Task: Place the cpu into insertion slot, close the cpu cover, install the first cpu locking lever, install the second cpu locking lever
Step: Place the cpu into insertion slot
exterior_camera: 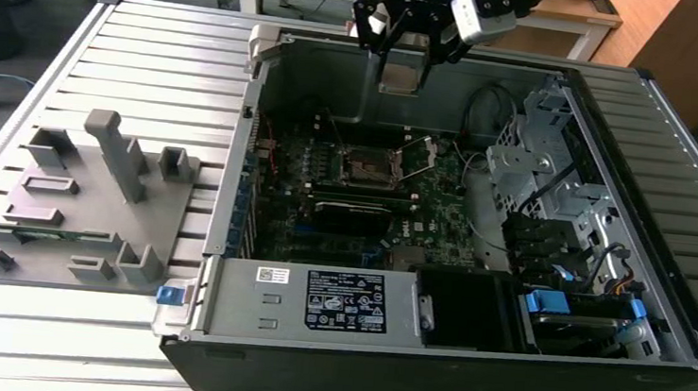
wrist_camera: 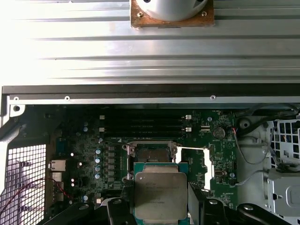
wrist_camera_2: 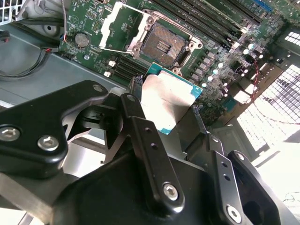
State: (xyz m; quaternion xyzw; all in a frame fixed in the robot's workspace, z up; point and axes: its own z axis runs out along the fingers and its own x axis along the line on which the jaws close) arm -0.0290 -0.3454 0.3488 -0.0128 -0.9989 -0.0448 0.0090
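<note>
I have the gripper (exterior_camera: 402,67) at the top centre of the exterior view, over the open computer case (exterior_camera: 230,195), and it is clamped on the cpu (wrist_camera_2: 166,101). In both wrist views the silver-grey chip sits pinched by its edges between the two black fingers (wrist_camera_2: 140,124), metal top facing the camera (a thin green rim shows round it). The cpu hangs in the air, apart from the insertion slot (wrist_camera_2: 164,44). That slot lies bare on the green motherboard (exterior_camera: 450,195) near the middle of the exterior view, its dark centre uncovered. The cpu cover (wrist_camera_2: 108,26) is swung open, just beside the slot. The case rests on a ribbed metal counter (exterior_camera: 146,55), with a grey fixture (exterior_camera: 83,201) at the exterior view's left.
</note>
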